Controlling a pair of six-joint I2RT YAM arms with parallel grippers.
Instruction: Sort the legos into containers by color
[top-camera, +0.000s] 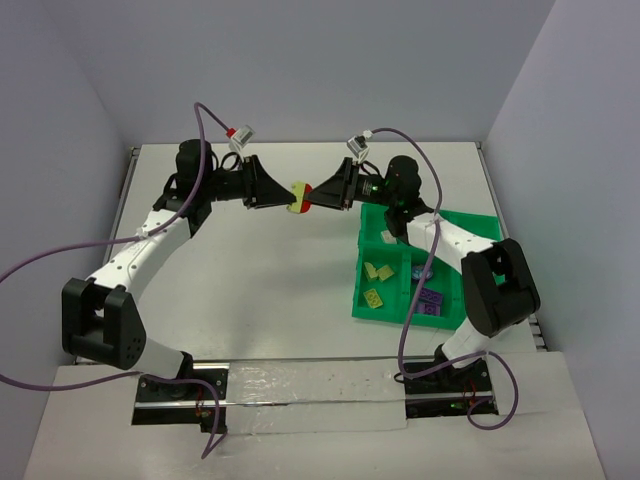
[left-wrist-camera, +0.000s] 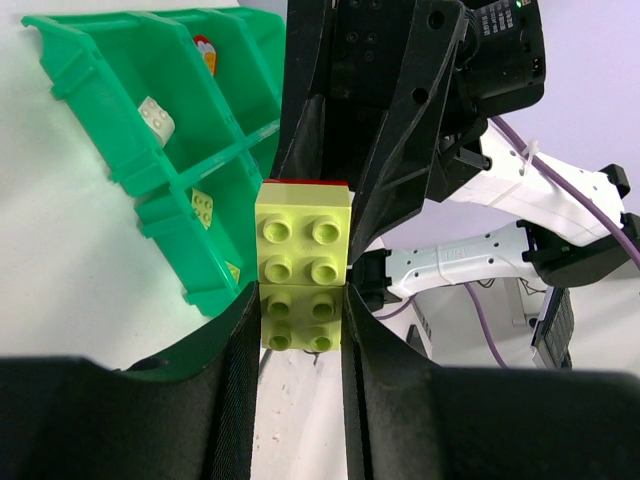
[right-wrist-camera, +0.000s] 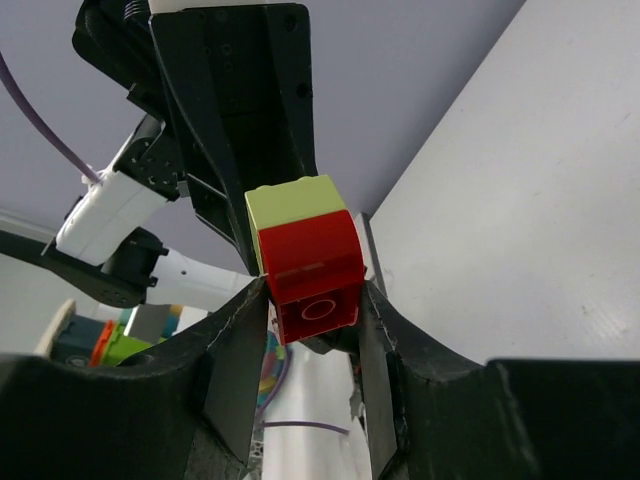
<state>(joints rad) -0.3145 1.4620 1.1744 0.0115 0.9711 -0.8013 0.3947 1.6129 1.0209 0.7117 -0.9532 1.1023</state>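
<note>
Left of green tray (top-camera: 360, 285), mid-air | left gripper (top-camera: 288, 197) pinches yellow-green brick (left-wrist-camera: 303, 245), right gripper (top-camera: 312, 195) pinches red brick (right-wrist-camera: 310, 270) stuck to it | few legos (top-camera: 374, 297) binned, this pair isn't yet

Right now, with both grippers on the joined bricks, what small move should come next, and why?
Probably draw the left gripper back from the right gripper: the left clamps the yellow-green brick, the right the red brick, and the two bricks are joined.

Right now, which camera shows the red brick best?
The right wrist view: the red brick sits central, pinched in the right hand. Left wrist shows only its thin edge; top external, a tiny speck.
</note>
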